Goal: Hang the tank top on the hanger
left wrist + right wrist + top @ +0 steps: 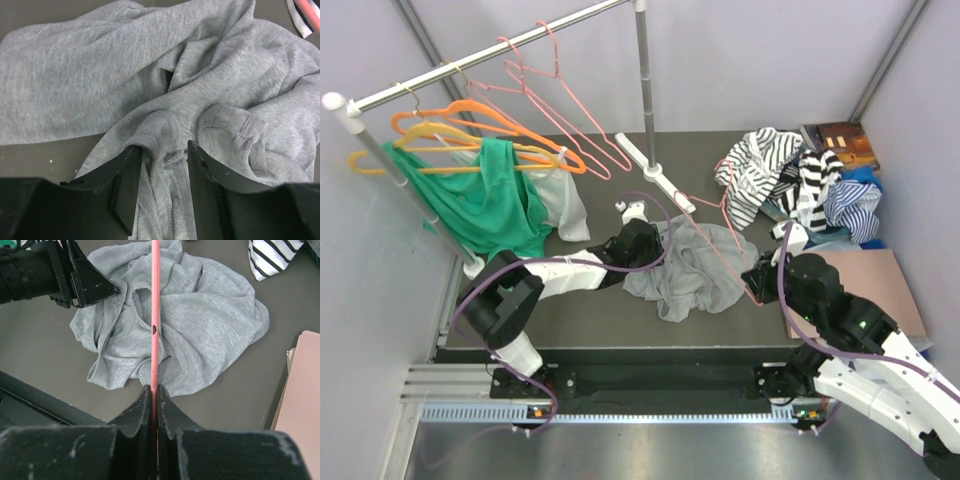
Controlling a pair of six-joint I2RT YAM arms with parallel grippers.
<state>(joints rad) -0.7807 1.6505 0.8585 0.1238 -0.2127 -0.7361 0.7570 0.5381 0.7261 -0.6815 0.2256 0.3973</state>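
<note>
The grey tank top [685, 272] lies crumpled on the dark table in the middle. My left gripper [648, 240] is at its left edge. In the left wrist view its jaws [164, 162] are open and straddle a bunched seam of the tank top [100, 75], with fabric between the fingers [125, 185]. My right gripper [758, 282] is at the top's right edge, shut on the thin pink hanger [735, 240]. In the right wrist view the gripper [154, 390] clamps the hanger wire [155, 300], which runs straight out over the tank top [210, 315]. The left gripper [85, 282] also shows there.
A clothes rail [470, 65] at the back left carries spare pink hangers [560, 95], orange and yellow hangers [480, 125], a green garment [485, 205] and a pale one [568, 205]. Its pole [642, 70] stands mid-back. Striped clothes [780, 170] are heaped at the right, beside a pinkish board [885, 285].
</note>
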